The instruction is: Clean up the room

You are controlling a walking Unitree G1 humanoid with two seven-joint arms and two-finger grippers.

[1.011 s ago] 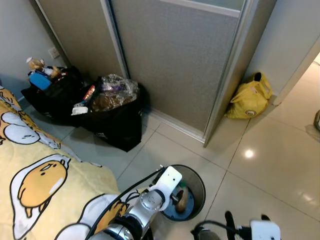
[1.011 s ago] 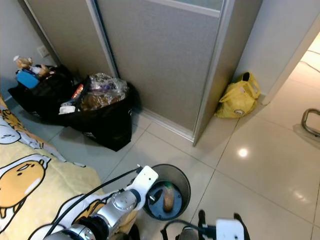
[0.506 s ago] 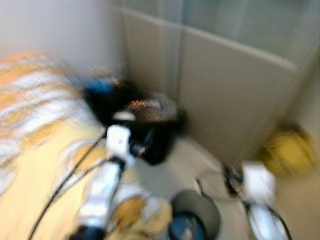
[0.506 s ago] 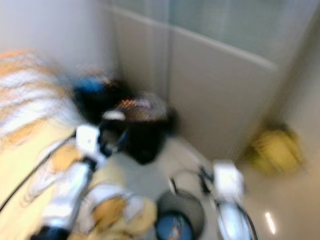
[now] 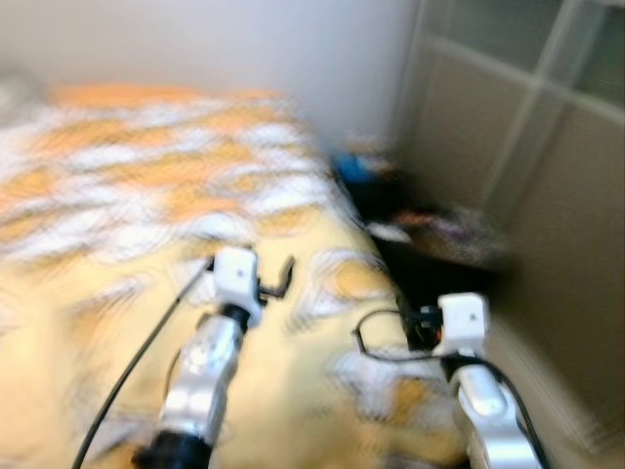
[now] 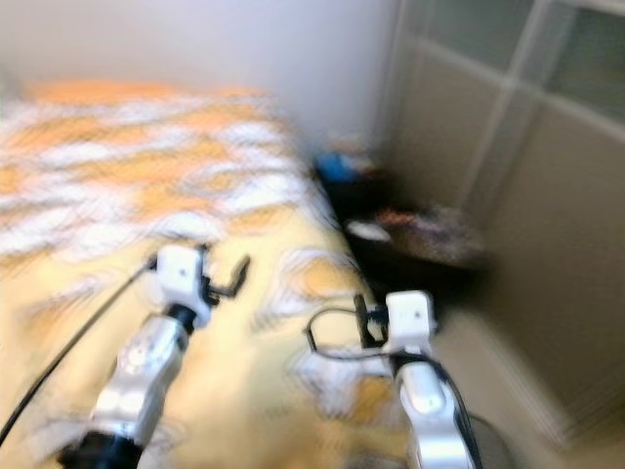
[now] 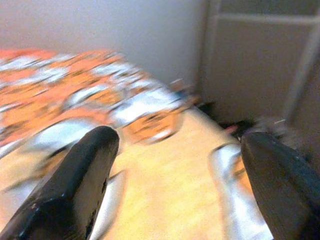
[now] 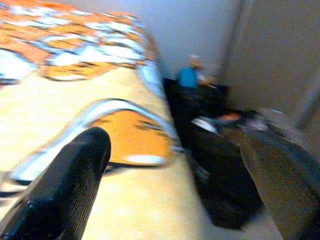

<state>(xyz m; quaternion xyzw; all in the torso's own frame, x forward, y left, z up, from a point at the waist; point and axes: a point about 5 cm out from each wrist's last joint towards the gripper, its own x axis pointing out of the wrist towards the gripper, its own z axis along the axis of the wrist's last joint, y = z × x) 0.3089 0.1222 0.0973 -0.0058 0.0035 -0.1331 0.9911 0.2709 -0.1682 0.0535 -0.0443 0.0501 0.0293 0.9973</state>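
Judged step: searching for next item to tidy (heavy blur). Left gripper (image 7: 170, 175) and right gripper (image 8: 170, 175) raised over yellow patterned bed cover (image 5: 117, 195), fingers spread wide, holding nothing. Black bags (image 8: 220, 165) on floor beside bed, beyond right fingertips, apart. Next: steady view, choose target.

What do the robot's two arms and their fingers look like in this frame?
Both arms are silver metal tubes ending in white box-shaped wrist blocks, with thin black cables looping alongside. The left gripper and right gripper each carry two long black fingers, rounded and finely textured in the wrist views.
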